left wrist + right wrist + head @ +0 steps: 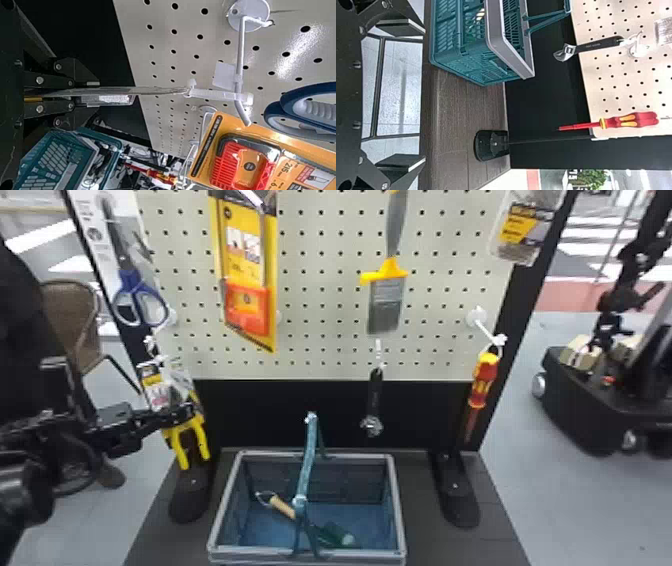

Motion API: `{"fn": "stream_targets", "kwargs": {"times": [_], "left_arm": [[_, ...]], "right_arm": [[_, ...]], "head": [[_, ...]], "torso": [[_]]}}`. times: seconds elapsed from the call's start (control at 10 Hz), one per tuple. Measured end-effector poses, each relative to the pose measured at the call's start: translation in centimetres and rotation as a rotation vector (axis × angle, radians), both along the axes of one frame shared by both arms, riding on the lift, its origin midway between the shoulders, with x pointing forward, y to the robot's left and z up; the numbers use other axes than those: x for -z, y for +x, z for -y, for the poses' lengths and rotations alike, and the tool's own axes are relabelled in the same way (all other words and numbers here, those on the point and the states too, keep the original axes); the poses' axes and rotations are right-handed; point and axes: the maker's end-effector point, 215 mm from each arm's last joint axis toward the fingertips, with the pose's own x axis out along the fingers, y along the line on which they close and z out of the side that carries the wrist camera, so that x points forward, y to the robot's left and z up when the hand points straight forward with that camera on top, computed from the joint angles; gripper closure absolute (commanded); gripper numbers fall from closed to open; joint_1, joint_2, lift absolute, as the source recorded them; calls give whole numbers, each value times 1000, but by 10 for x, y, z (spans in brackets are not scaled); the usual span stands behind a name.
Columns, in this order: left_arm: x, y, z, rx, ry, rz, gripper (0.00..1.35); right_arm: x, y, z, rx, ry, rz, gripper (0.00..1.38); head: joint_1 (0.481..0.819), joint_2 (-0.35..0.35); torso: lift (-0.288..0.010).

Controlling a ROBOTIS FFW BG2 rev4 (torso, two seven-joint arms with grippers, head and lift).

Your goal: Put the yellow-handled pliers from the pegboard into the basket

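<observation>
Our left tool (181, 413) is pressed together on the clear packaging of the yellow-handled pliers (200, 437), which hang at the left edge of the pegboard (325, 305). The pliers run upright, handles down, and the tool comes in from the left across that long axis. The left arm is clearly the nearer one; our right tool (424, 94) waits parked with its fingers spread, facing the right side of the stand.

What the move turns on is the white tie (218, 95) above the grip: it loops over the white hook (241, 55), whose end bends up. We judge that we should lift a little, then draw toward the near side until the loop clears that bend; a flat pull could snag or twist the card in our grip.

The basket (250, 551) lies to the right, lower and nearer, on the dark base (425, 540). Its raised handle (308, 455) crosses the middle, so we would lower the pliers into the left half, beside the wooden-handled brush (282, 507). Blue scissors (142, 302) hang just above the pliers and an orange-and-yellow pack (247, 315) up to the right, so too high a lift could knock either.
</observation>
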Motion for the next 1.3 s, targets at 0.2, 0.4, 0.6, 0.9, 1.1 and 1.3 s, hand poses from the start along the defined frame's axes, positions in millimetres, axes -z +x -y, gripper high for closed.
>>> {"fn": "stream_targets", "kwargs": {"times": [0.2,0.4,0.6,0.9,1.1,1.3], "left_arm": [[-13,-5,6,9,7,36,1222],[-38,-20,12,9,21,97,1222],[-47,-37,19,-7,10,129,1222],[-11,-66,36,-48,-109,83,1222],[2,-75,59,-31,-151,74,1222],[6,-78,87,-2,-186,77,1222]], "right_arm": [[0,0,0,1,1,0,170],[1,0,0,2,2,-2,170],[1,0,1,2,3,-1,170],[0,1,1,3,4,2,170],[-1,3,1,2,4,4,170],[0,4,1,3,4,4,170]], "head": [[549,0],[549,0],[549,0],[549,0],[549,0],[549,0]], "torso": [[-100],[-100],[-100],[-100],[-100],[-100]]}}
